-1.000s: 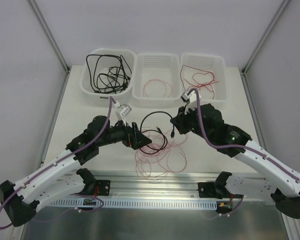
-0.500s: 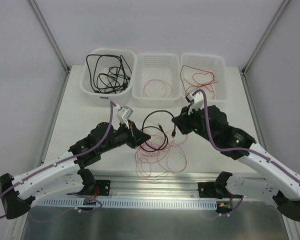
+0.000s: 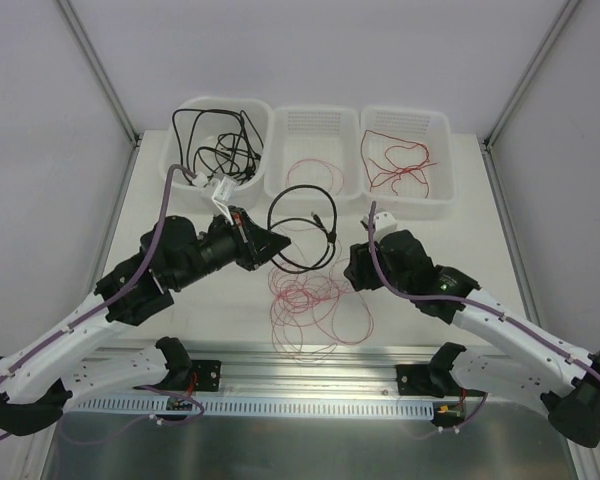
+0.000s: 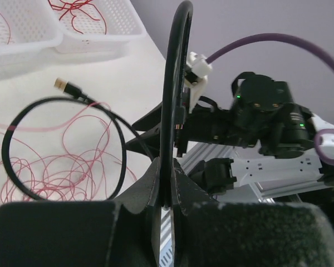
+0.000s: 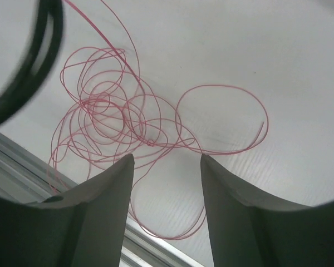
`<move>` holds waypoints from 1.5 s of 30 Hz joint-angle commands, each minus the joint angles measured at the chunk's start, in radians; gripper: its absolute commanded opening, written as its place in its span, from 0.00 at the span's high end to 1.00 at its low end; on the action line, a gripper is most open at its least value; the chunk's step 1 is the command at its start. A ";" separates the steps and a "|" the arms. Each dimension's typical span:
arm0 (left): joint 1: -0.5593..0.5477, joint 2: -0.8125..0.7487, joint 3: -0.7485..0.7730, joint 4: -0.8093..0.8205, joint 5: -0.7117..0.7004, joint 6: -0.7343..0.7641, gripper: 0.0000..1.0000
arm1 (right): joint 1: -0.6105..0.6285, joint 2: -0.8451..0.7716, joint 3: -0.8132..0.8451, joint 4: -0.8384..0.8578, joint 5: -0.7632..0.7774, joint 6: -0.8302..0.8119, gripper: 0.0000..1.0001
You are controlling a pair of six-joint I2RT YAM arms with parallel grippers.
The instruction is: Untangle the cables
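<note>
A black cable [image 3: 302, 228] with a gold-tipped plug [image 4: 61, 84] hangs in a loop above the table, and my left gripper [image 3: 278, 243] is shut on it. In the left wrist view the cable [image 4: 175, 83] rises straight up from between the closed fingers [image 4: 181, 192]. Below it, a tangle of fine pinkish-red wire [image 3: 310, 300] lies on the table. My right gripper [image 3: 352, 272] stands open over the right side of that tangle [image 5: 117, 122], with nothing between its fingers [image 5: 125, 167]. A blurred stretch of the black cable [image 5: 28, 55] crosses that view's top left corner.
Three white baskets stand along the back: the left one [image 3: 180, 175] holds black cables, the middle one [image 3: 280, 188] a pinkish wire, the right one [image 3: 442, 190] red wire. A metal rail [image 3: 310, 360] runs along the near table edge.
My left gripper shut on the black cable and lifted it up. My right gripper opened, let go of the cable and drew back toward the near edge.
</note>
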 commanded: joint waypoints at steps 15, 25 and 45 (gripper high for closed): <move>-0.005 -0.039 0.058 -0.102 0.074 -0.128 1.00 | -0.101 0.094 -0.216 0.577 -0.323 0.038 0.41; -0.005 -0.060 0.050 -0.107 0.101 -0.137 1.00 | -0.103 0.152 -0.166 0.576 -0.279 0.011 0.78; -0.005 -0.169 0.036 -0.145 0.178 -0.033 1.00 | -0.218 0.151 0.017 -0.004 -0.085 -0.026 0.96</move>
